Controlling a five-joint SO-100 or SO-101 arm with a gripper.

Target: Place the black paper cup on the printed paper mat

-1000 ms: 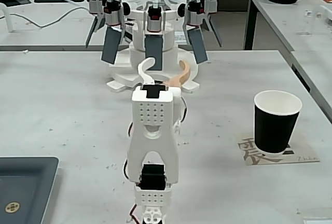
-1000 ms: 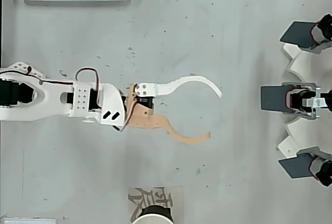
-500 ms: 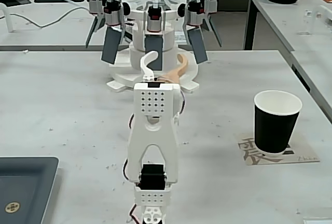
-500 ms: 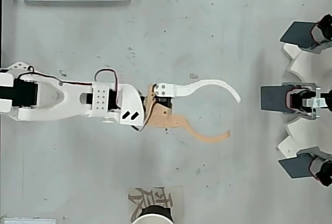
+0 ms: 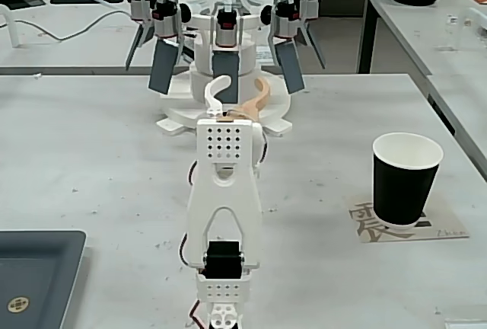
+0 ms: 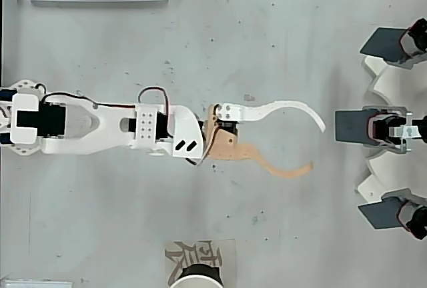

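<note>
Fixed view: black paper cup (image 5: 405, 179) stands upright, mouth up, on the printed paper mat (image 5: 367, 222) near the worktop's right edge. Gripper (image 6: 317, 147) spread wide, empty, mid-worktop.

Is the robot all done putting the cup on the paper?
Looks done: the black paper cup stands upright on the printed paper mat. Nothing is in hand: the gripper is open, empty and well away from the cup. What is left, at most, seems to be the arm parking.
</note>
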